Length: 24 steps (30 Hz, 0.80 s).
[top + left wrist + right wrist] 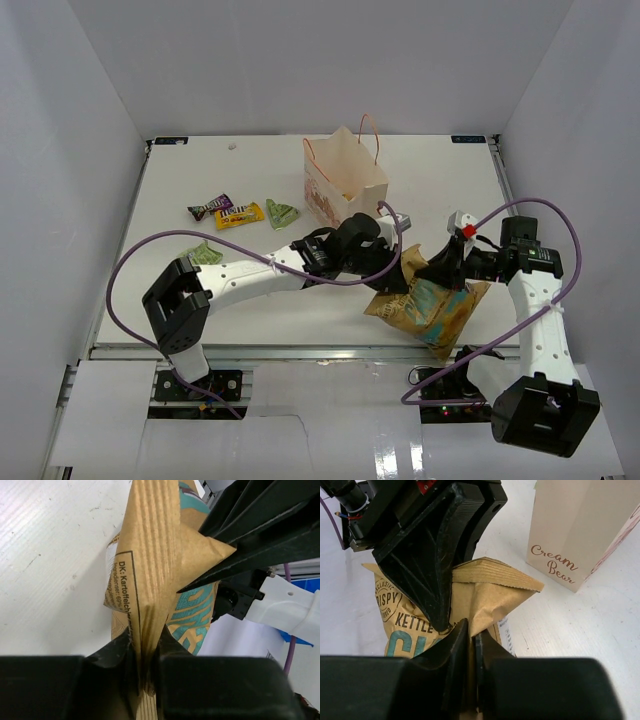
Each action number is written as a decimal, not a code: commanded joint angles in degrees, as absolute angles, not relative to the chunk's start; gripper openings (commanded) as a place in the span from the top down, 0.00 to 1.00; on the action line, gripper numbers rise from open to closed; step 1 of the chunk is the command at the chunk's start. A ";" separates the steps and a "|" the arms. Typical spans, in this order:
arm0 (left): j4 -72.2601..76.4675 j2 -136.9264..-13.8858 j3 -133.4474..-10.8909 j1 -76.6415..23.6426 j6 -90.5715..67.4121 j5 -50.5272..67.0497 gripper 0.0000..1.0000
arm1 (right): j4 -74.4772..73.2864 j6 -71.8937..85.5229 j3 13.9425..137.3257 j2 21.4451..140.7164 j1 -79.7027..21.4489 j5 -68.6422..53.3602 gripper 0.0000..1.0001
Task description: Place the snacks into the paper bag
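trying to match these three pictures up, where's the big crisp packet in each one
top external: the tan-yellow crisp packet with teal lettering lies right of centre, between the two arms.
left wrist: it runs up the middle, pinched in the left claw at the bottom.
right wrist: lower centre, pinched in the right claw.
landmark: its ribbed sealed seam, plain in both wrist views, where the claws meet.

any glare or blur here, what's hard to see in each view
Top external: soft even light, faint shadows on the table, glare on the glossy near ledge. Left wrist: crisp packet print sharp, left fingers underexposed black. Right wrist: paper bag lettering sharp, right fingers featureless dark.
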<state>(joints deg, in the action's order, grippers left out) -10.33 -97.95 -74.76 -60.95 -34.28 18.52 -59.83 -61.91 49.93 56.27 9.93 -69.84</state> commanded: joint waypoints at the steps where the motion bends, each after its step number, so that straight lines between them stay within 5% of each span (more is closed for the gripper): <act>1: -11.07 -95.37 -75.86 -60.82 -33.75 17.31 0.85 | -59.33 -62.75 50.01 55.11 9.58 -72.78 0.82; 12: -15.11 -85.97 -70.93 -60.82 -26.47 13.46 0.96 | -66.79 -76.80 55.02 56.60 9.67 -72.51 0.13; 18: -21.96 -80.87 -72.33 -60.73 -23.47 8.10 0.97 | -68.91 -79.46 58.44 59.06 7.21 -72.69 0.08; 24: -27.15 -73.84 -75.93 -60.03 -24.87 3.09 0.99 | -54.54 -61.75 59.59 58.80 6.94 -71.28 0.09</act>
<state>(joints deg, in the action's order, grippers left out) -26.30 -79.48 -71.42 -60.60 -25.04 6.98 -63.26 -71.85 56.95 59.20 7.14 -70.87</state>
